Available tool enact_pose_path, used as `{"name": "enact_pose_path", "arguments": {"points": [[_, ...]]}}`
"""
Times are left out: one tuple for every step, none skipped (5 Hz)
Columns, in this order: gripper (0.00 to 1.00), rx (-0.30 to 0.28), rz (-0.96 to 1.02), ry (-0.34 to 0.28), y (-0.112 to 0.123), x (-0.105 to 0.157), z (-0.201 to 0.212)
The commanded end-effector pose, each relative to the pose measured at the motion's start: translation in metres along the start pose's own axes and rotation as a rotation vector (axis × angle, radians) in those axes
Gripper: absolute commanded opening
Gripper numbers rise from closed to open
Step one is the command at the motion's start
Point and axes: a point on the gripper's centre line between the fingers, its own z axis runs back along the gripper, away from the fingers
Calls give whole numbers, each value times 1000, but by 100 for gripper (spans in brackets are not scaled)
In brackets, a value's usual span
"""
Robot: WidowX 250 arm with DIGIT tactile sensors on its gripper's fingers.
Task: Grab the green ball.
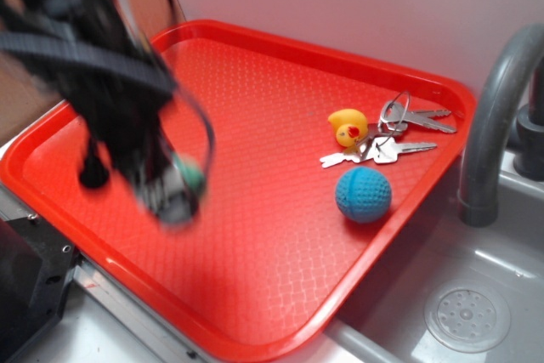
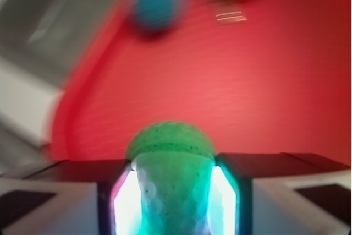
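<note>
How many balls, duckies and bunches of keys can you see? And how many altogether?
Balls: 2, the green ball held in the pincer and the blue ball
Yellow duck: 1
Bunch of keys: 1
Total: 4

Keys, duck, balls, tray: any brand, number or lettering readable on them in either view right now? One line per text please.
No readable text in either view.
Keys: any stamping is too small to read.
Yellow duck: red and dark face markings only, no lettering.
Blue ball: dimples only, no print seen.
Green ball, between the gripper pads: dimples only, no print visible.
Red tray: textured pattern only.
</note>
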Motion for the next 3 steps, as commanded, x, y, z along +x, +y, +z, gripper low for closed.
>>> {"name": "enact_pose_path", "arguments": {"points": [[0, 61, 185, -21, 85, 10, 114], [0, 26, 318, -16, 118, 3, 129], [0, 28, 323, 33, 117, -2, 119]]}}
